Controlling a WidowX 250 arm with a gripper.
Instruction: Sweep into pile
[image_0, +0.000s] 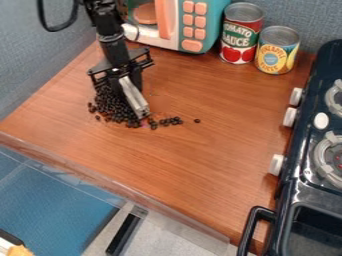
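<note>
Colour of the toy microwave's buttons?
The buttons are salmon-orange, seen in the camera view.

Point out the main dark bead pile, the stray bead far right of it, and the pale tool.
Main dark bead pile (115, 107): camera view, middle of the heap.
Stray bead (197, 120): camera view, its top.
Pale tool (134, 97): camera view, midway along its length.

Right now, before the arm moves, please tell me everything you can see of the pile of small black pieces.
The pile is a dense, uneven heap of small, dark, rounded pieces, bean-like and slightly shiny. It lies on the brown wooden tabletop, below the gripper. The lower end of a pale, bar-like tool comes down at its right side. From there a loose trail runs right, ending with one separate piece.
</note>
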